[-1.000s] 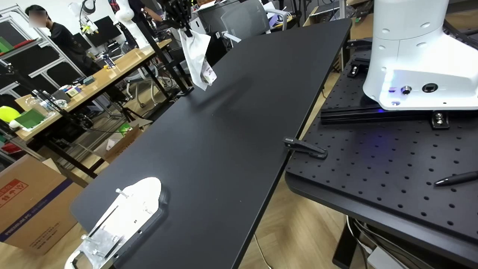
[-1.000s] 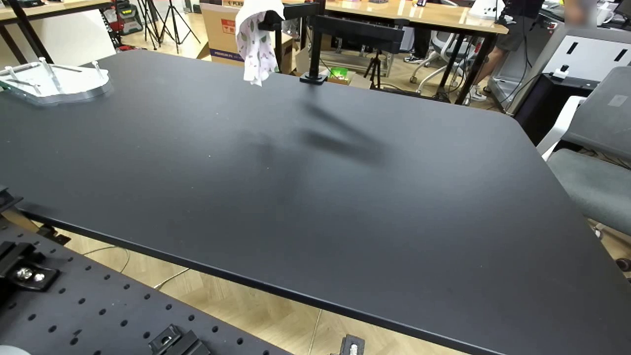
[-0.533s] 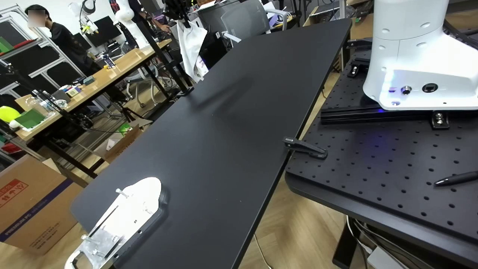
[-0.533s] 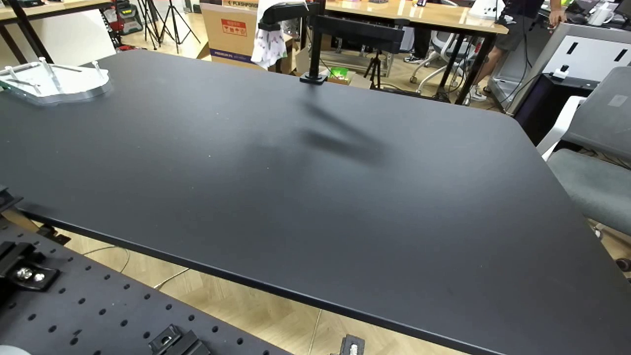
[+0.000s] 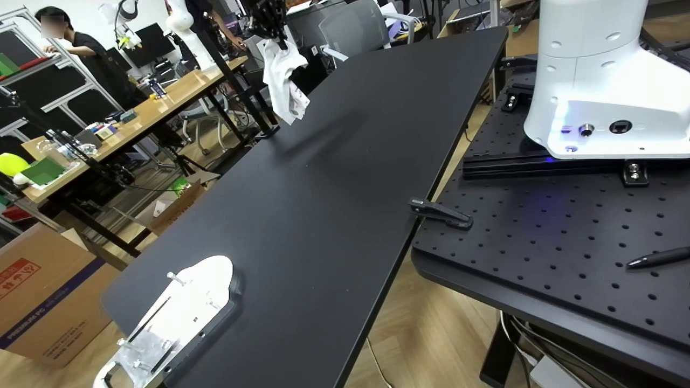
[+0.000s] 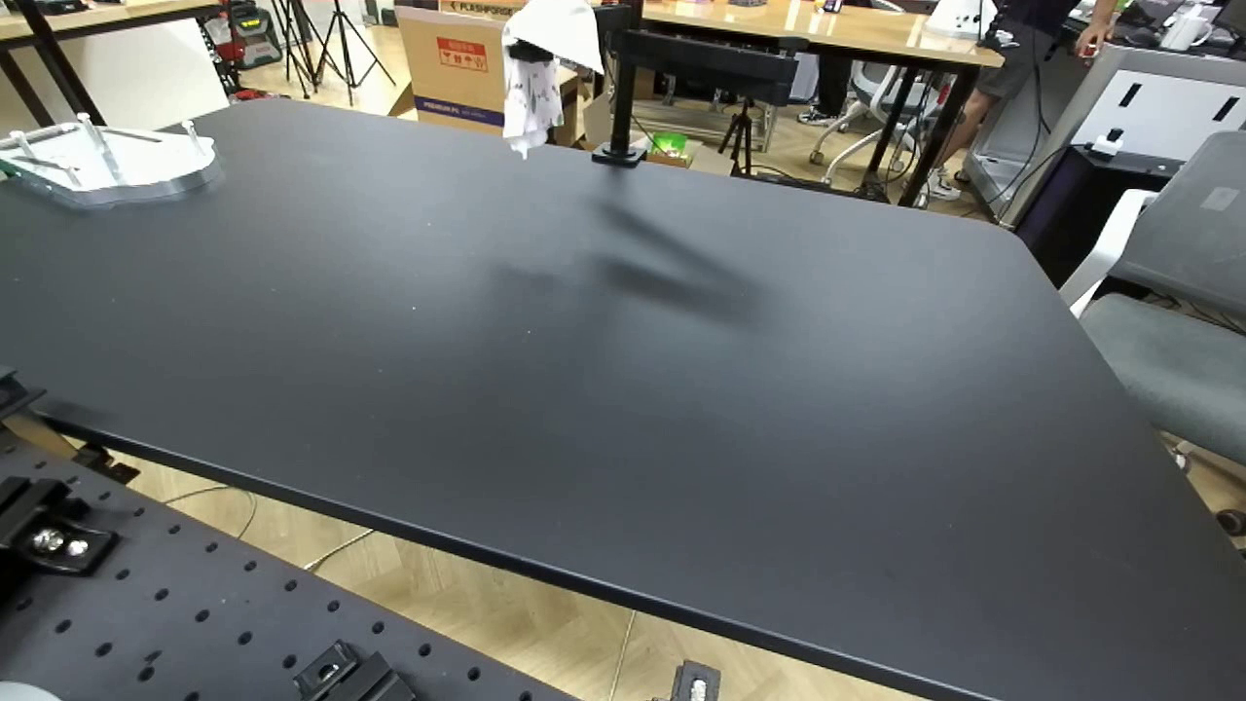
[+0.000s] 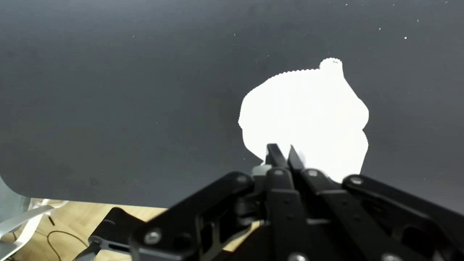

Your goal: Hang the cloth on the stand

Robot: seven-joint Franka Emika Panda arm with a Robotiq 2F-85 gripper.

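The cloth (image 5: 280, 81) is white with a patterned part. In an exterior view it hangs below my gripper (image 5: 282, 44), whose black fingers pinch its top. It also shows in an exterior view (image 6: 555, 29). The stand (image 6: 711, 66) is a black post with a jointed arm. The cloth's white part covers the arm's outer stretch, and its dark tip shows against the patterned part. I cannot tell whether the cloth rests on the arm. In the wrist view my gripper (image 7: 282, 146) is nearly closed over the overexposed cloth (image 7: 308, 108). A black stand piece (image 7: 116, 228) shows lower left.
A white board with upright pegs (image 5: 199, 291) lies at one end of the black table (image 5: 323, 215). A grey chair (image 6: 1168, 292) stands beside the other end. A cardboard box (image 6: 453, 68) stands behind the table. A black clamp (image 5: 442, 213) sits at the near edge.
The cloth first moved back behind the stand's arm, its lower end rising. It then came forward again, its white part now in front of the arm. It stays in my gripper.
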